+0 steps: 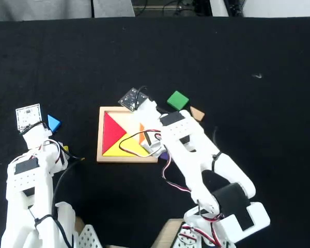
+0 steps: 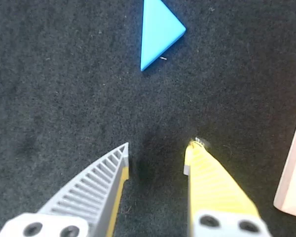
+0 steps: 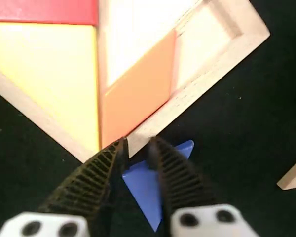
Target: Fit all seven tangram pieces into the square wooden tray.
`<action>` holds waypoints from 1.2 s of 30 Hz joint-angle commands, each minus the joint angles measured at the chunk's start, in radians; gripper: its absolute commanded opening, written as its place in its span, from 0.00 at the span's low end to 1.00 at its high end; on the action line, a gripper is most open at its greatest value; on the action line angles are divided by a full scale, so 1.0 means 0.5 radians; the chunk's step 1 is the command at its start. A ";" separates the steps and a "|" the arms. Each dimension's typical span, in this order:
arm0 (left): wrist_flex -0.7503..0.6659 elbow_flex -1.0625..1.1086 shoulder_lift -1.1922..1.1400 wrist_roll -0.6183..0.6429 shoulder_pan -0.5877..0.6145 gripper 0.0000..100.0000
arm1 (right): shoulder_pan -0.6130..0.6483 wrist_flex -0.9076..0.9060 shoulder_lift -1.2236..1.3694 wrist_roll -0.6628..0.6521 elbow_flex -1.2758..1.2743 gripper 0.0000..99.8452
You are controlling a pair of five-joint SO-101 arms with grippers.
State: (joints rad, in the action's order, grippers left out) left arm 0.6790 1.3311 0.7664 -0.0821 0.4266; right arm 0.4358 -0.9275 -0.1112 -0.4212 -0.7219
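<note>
**A:** What's at the far left?

**B:** The left gripper (image 2: 158,155) hangs over bare black cloth with its grey and yellow fingers spread apart and nothing between them. A light-blue plastic triangle (image 2: 158,32) lies just ahead of it, outside the square wooden tray (image 1: 99,139).

**A:** And in the tray?

**B:** A large red triangle (image 1: 112,132) and a large yellow triangle (image 1: 125,149) sit flat in it. An orange piece (image 3: 138,94) lies against the tray's right rim, and the rest of the floor is bare wood.

**A:** The right arm?

**B:** The right gripper (image 3: 137,145) is at the tray's outer edge. Its black fingers are a narrow gap apart over a dark-blue triangle (image 3: 145,190) lying on the cloth against the rim. They aren't clamped on it.

**A:** So that piece is the step in hand?

**B:** I think so. It needs a firm grasp, then a lift over the rim. A green square block (image 1: 177,100) and a plain wooden piece (image 1: 197,113) wait farther right.
</note>
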 commanded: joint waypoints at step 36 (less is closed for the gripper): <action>-0.031 -0.008 0.040 0.006 -0.023 0.19 | -0.258 -0.402 -0.597 -0.433 -0.404 0.29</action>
State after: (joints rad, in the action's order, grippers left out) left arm 0.6790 1.3311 0.7664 -0.0821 0.4266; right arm 0.3253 -1.1208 -0.3506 -0.5424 -0.8953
